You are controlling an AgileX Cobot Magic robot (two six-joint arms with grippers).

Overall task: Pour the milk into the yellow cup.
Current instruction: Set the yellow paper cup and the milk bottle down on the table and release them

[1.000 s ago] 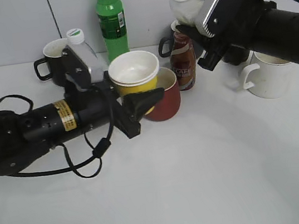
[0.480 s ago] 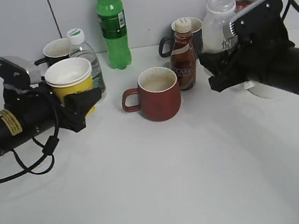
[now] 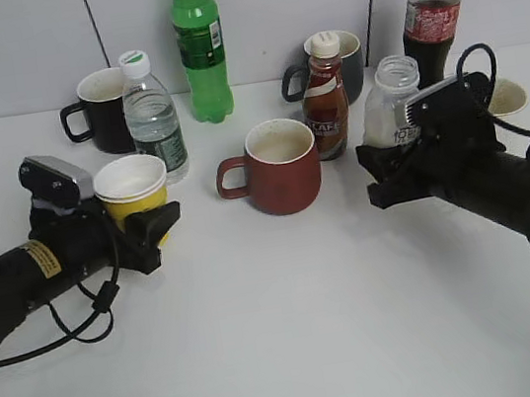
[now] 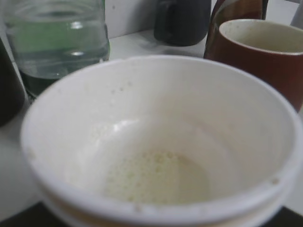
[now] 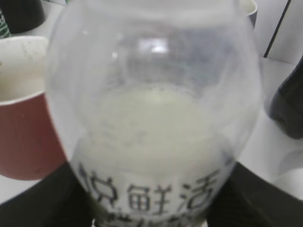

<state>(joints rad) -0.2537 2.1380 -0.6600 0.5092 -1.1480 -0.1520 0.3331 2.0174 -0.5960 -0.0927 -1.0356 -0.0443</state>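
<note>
The yellow cup [image 3: 132,190] stands upright at the left, low over the table, held in my left gripper [image 3: 149,226], which is shut on it. In the left wrist view the cup [image 4: 156,142] fills the frame, with a little frothy milk at its bottom. The milk bottle [image 3: 389,105], capless and upright, is at the right, held in my right gripper [image 3: 386,170], which is shut on it. In the right wrist view the bottle [image 5: 151,123] is about half full, with dark characters on its label. I cannot tell whether the cup and the bottle rest on the table.
A red-brown mug [image 3: 278,166] stands in the middle between the arms. Behind it are a brown coffee bottle [image 3: 324,100], a dark mug [image 3: 349,56], a green bottle [image 3: 200,48], a water bottle [image 3: 151,116], a black mug [image 3: 102,111] and a cola bottle [image 3: 434,3].
Both arms have drawn apart and come down. The cup moved left from above the red-brown mug to low over the table. The bottle went from raised and tilted to upright and low at the right.
</note>
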